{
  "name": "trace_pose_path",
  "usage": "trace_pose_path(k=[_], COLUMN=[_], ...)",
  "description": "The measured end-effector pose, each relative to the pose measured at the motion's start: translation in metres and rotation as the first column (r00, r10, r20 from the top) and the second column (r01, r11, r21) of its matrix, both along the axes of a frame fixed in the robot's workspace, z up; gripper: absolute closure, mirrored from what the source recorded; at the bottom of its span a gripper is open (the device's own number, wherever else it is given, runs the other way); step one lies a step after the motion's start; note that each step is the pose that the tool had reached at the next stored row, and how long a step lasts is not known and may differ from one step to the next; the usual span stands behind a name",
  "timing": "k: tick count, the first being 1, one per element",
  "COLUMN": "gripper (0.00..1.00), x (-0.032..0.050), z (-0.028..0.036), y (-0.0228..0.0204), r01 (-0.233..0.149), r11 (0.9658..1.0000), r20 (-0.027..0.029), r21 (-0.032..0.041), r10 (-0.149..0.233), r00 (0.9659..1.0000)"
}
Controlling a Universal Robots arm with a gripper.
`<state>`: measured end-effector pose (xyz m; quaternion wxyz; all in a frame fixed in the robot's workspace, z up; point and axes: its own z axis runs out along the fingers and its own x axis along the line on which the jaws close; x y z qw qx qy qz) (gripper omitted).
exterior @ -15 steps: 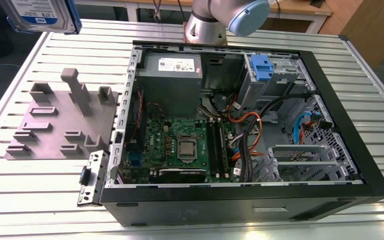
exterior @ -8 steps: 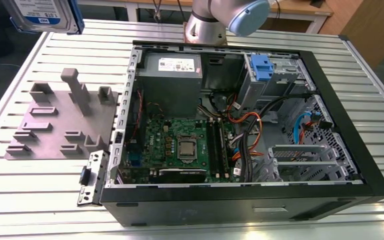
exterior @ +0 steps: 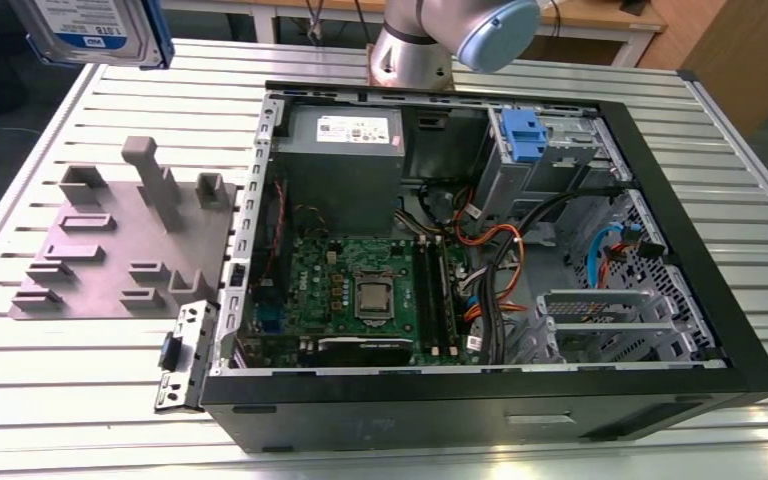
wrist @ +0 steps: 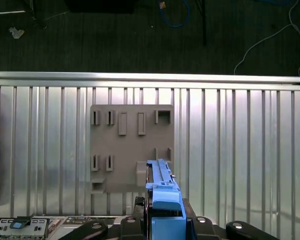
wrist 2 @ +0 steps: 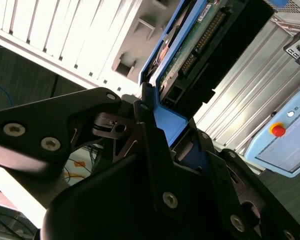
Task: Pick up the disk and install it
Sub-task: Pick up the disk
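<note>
Above the table (exterior: 77, 400) — between the fingers (wrist 2: 154, 147) — the disk (wrist: 163, 200) sits clamped.

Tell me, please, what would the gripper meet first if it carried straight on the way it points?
Probably the grey slotted fixture plate on the slatted table. In the first wrist view the disk, clamped in the gripper, leads towards the plate's edge, though depth is unclear.

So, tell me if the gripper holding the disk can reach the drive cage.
Probably yes: the gripper, shut on the disk, hangs above the table; the case lies open and nothing covers the drive cage.
</note>
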<state>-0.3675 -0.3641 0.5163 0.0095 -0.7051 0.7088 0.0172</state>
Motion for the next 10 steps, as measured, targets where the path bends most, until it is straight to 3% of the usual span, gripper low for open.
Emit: trace_pose_path(k=[10], gripper=[0.64], x=[0.0059], z=[0.0001], y=[0.0], r01=[0.0], r11=[1.0], r20=[-0.0001], r21=[0.0], r10=[0.0], r00=[1.0])
